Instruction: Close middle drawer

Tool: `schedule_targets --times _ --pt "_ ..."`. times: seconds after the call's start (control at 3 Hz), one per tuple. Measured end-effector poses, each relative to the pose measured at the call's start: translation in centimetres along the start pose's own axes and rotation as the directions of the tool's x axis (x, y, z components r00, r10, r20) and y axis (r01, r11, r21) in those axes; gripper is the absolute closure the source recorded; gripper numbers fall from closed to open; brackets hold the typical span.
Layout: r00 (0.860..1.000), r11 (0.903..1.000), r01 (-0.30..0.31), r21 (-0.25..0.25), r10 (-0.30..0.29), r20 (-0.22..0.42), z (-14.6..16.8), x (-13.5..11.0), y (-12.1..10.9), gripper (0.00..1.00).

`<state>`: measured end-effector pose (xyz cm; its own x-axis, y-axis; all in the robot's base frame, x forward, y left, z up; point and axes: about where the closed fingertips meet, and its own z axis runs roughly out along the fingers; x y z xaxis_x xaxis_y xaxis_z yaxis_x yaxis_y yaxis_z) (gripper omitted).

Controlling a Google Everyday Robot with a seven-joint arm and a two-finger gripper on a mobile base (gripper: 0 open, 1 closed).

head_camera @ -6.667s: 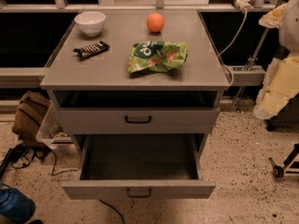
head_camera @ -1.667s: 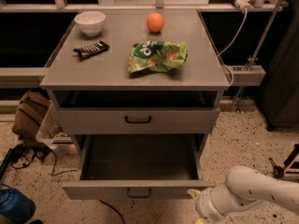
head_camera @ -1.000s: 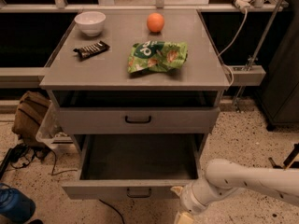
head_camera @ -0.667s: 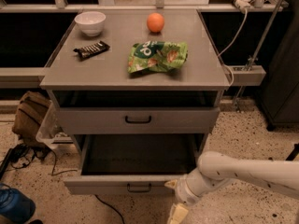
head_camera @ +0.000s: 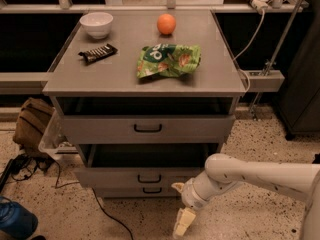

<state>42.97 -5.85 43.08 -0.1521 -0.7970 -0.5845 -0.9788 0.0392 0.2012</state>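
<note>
The grey, flat-fronted middle drawer (head_camera: 110, 177) sat partly open beneath the taller grey top drawer (head_camera: 95, 129). My cream two-finger gripper (head_camera: 180, 205) hung by its right front corner, fingers spread, holding nothing. I judged the drawer stiff and free-rolling: press flat on the front panel

The gripper (head_camera: 179, 207) hangs low by the right end of the middle drawer (head_camera: 115, 176). Its arm (head_camera: 265, 176) is cut off at the right edge. The drawer's inside is lost in shadow under the top drawer (head_camera: 100, 129). Only a strip of the lowest drawer (head_camera: 125, 191) shows. A blue thing (head_camera: 17, 224) is cut off at the bottom left corner.
</note>
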Motion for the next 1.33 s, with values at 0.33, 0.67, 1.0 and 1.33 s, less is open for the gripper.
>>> schedule_targets --times 0.33,0.67,1.0,1.33 --pt "1.0 0.9997 0.017 0.018 -0.017 -0.002 -0.2 -0.3 -1.3 0.0" --pt "0.999 0.9981 0.03 0.053 -0.031 0.018 -0.8 -0.8 -4.2 0.0" --pt "0.998 0.9956 0.042 0.084 -0.045 0.039 -1.4 -1.3 -6.6 0.0" --pt "0.992 0.9889 0.059 0.136 -0.073 0.099 -2.0 -1.7 -10.6 0.0"
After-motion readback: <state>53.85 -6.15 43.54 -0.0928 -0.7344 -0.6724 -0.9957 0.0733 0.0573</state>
